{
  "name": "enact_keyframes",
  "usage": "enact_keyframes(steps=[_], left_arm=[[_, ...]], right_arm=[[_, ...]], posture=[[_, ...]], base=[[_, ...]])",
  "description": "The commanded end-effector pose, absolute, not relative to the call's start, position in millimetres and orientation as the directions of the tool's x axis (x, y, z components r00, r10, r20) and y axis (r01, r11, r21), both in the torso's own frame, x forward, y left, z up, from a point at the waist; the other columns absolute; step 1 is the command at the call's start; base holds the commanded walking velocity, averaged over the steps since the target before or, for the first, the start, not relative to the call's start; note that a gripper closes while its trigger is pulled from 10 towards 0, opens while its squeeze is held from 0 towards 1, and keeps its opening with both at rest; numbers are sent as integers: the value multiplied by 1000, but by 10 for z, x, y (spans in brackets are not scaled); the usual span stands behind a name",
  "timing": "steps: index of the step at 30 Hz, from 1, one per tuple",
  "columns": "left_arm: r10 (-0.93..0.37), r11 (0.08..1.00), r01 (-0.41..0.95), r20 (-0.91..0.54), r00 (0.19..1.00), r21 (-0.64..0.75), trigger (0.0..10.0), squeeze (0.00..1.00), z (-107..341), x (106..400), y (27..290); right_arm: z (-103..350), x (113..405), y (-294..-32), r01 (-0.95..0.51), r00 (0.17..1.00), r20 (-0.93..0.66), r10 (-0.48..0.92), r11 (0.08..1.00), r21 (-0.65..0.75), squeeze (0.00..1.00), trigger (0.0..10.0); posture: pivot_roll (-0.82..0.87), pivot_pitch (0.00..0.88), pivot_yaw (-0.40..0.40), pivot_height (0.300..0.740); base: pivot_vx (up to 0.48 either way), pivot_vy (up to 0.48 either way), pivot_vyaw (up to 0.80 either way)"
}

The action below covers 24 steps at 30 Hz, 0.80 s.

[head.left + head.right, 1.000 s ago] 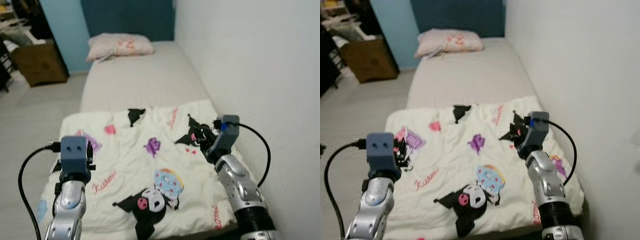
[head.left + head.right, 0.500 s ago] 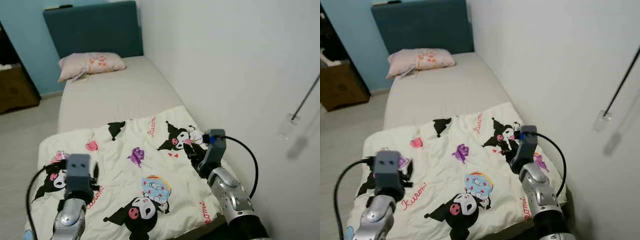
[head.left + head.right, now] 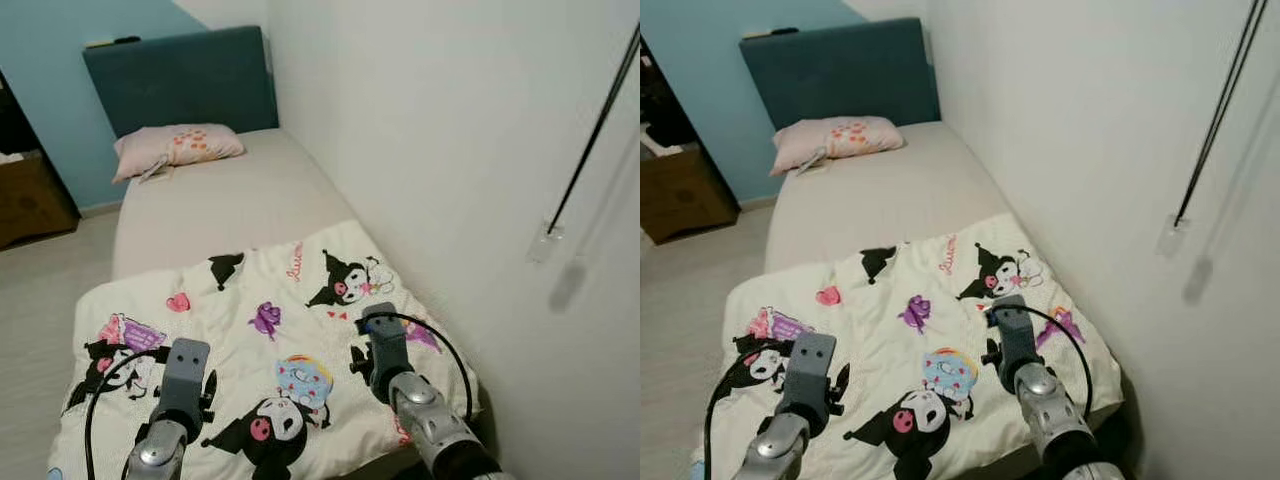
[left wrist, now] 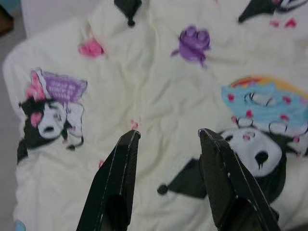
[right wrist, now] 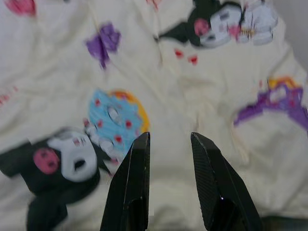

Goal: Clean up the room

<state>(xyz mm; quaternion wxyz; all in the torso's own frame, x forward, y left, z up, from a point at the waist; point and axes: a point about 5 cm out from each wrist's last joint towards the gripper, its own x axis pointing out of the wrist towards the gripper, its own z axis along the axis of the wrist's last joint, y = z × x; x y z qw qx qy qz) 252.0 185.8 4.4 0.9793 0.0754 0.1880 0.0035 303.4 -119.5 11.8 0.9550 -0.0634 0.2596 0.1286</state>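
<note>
Blanket [image 3: 260, 340] lying crumpled over the bed's [image 3: 220, 200] foot, directly beneath both grippers: left gripper [image 4: 168, 139] and right gripper [image 5: 168, 139], fingers apart, empty, equally near.

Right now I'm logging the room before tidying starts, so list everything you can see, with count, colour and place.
blanket: one, cream with cartoon prints, spread over the near half of the bed.
pillow: one, pink, at the head of the bed.
mattress: one, beige, along the white wall.
headboard: one, dark teal, behind the pillow.
wooden cabinet: one, brown, on the floor left of the bed.
cord: one, black, hanging on the wall at right.
left gripper: one, black fingers, open above the blanket.
right gripper: one, black fingers, open above the blanket.
</note>
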Motion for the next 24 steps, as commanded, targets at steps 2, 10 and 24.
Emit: enact_keyframes(steps=[2, 10, 24], left_arm=[[50, 991, 2, -380, 924, 136, 10000, 0, -34, 2475, 1835], [25, 992, 22, -367, 930, 125, 10000, 0, -70, 2468, 1716], [43, 995, -13, -316, 948, 97, 10000, 0, -33, 2472, 1672]], right_arm=[[-6, 2943, -1117, -294, 802, -552, 228, 955, -32, 0, 10000], [-72, 2890, -1107, -314, 797, -558, 232, 948, -53, 0, 10000], [-24, 2935, -1063, -353, 807, -520, 280, 934, -45, 0, 10000]], posture=[[24, 42, 32, 740], [21, 48, 31, 740], [17, 47, 19, 740]], base=[[0, 0, 0], [0, 0, 0], [0, 0, 0]])
